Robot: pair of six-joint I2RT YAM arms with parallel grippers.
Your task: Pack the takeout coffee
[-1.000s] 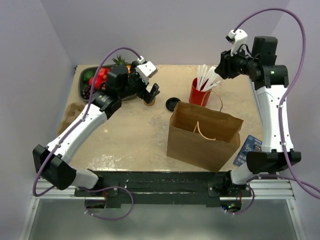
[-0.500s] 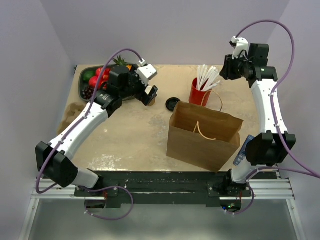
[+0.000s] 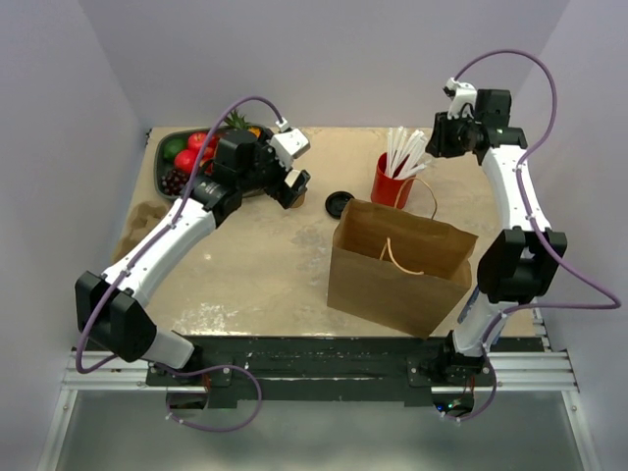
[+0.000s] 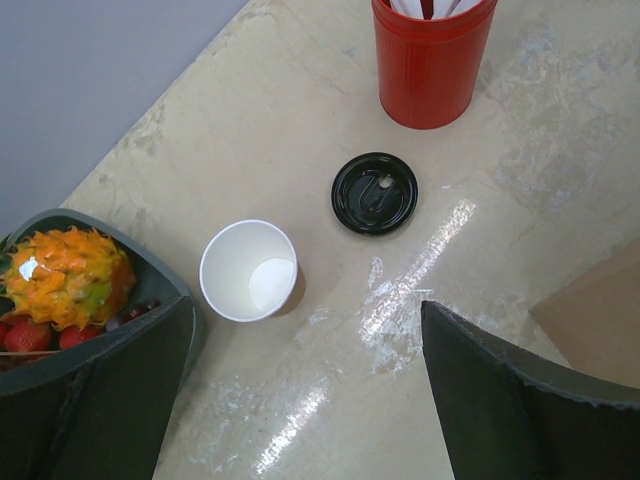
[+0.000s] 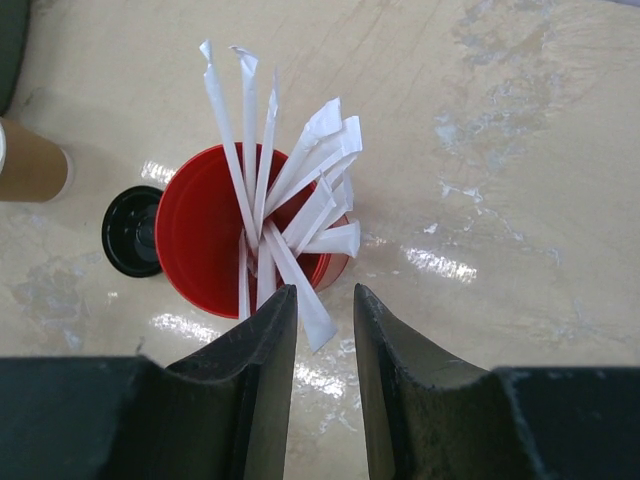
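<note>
Left gripper (image 4: 310, 375) jaws wide, nothing held, above the paper cup (image 4: 248, 270). Cup stands upright and uncovered, left of the red cup (image 4: 430, 70); its black lid (image 4: 375, 193) lies flat between the two, touching neither. Right gripper (image 5: 325, 335) jaws narrow, small gap, over the red cup's straws (image 5: 250, 150), none clamped.
</note>
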